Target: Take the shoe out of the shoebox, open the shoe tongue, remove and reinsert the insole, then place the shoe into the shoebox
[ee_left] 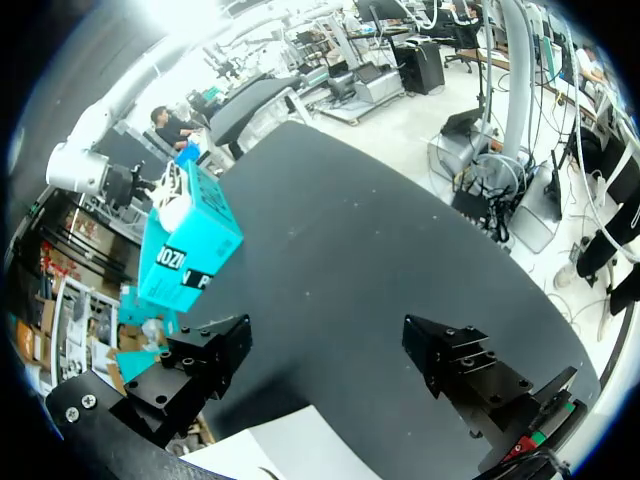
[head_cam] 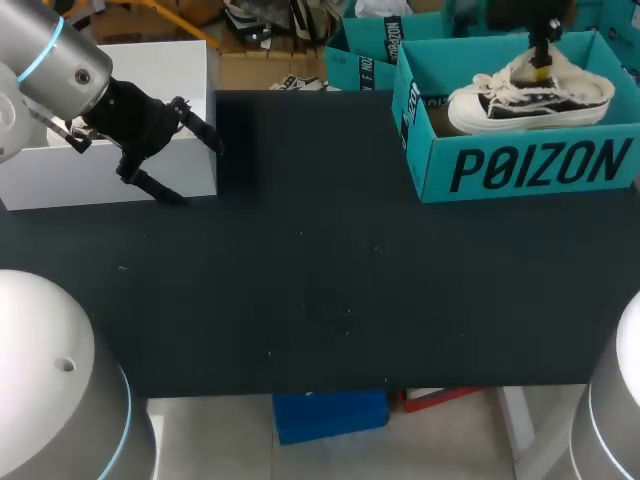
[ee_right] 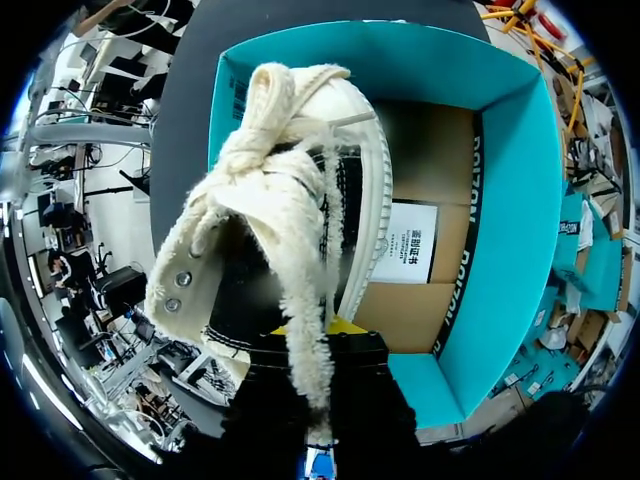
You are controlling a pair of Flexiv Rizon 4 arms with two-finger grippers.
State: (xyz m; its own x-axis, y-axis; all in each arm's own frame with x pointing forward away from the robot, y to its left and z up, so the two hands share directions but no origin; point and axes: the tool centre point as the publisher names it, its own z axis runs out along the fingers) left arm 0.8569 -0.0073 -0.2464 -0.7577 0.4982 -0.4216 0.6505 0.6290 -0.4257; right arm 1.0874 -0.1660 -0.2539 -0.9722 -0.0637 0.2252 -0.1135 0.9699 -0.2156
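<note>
From above, the black table (head_cam: pixel 330 280) carries a white box (head_cam: pixel 110 160) at its 10 o'clock corner and the teal shoebox (head_cam: pixel 520 165), open-topped, at about 2 o'clock. The left gripper (head_cam: pixel 195 172) hangs over the front edge of the white box, its dark fingers splayed and holding nothing. Over in the shoebox sits the shoe (head_cam: pixel 530 100), a cream canvas sneaker with a black side panel and white laces, its toe toward 9 o'clock. The right gripper (head_cam: pixel 541 62) comes down from 12 o'clock onto the top of the shoe.

Looking along the left gripper (ee_left: pixel 330 345), its two black fingers (ee_left: pixel 225 345) stand wide apart with only bare table (ee_left: pixel 400 240) between them. A white box (ee_left: pixel 290 455) edge lies just under the gripper. Far ahead, off at the gripper's 10 o'clock, is the shoebox (ee_left: pixel 185 250) with the shoe (ee_left: pixel 172 192) showing pale above its rim.

Looking along the right gripper (ee_right: pixel 320 335), the fingers are pinched on frayed cloth at the shoe's (ee_right: pixel 290 180) opening, a patch of yellow tip showing beside it. The shoe stretches away ahead of the gripper, knotted laces on top, eyelets on the near flap. Around it are the walls of the shoebox (ee_right: pixel 500 200), with a brown floor and a white label (ee_right: pixel 405 240) beyond the sole. I cannot tell whether the sole touches that floor.
</note>
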